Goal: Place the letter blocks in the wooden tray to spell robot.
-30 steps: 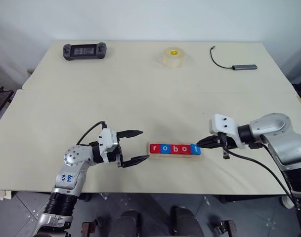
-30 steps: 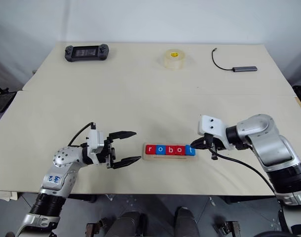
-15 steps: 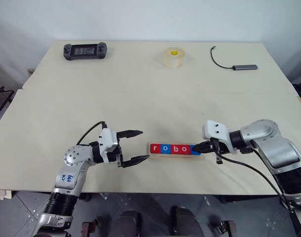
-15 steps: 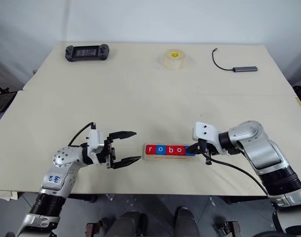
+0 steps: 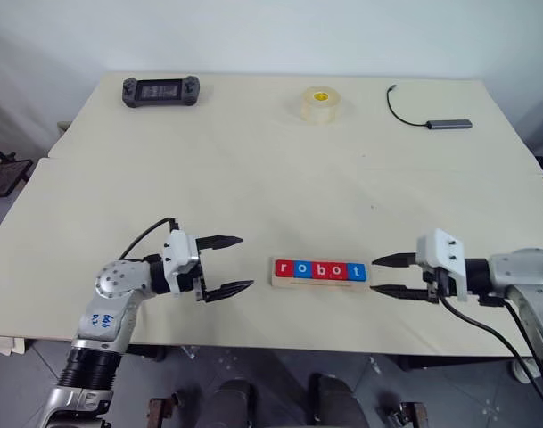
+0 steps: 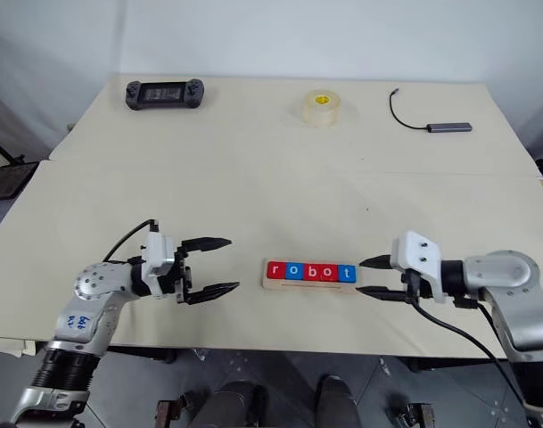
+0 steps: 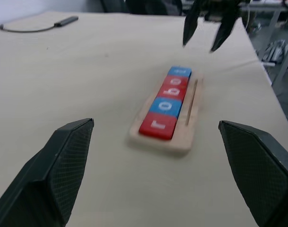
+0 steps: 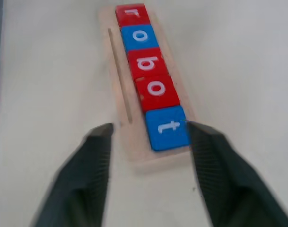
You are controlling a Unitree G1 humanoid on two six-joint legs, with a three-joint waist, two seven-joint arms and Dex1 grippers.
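Left eye view: wooden tray (image 5: 320,282) with 5 letter blocks (image 5: 320,269) lies between spread, empty left gripper (image 5: 233,264) and right gripper (image 5: 384,275)

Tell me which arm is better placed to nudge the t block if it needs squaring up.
Right. The right gripper is open, empty and just off the tray end holding the t block; the left gripper sits at the opposite, r end.
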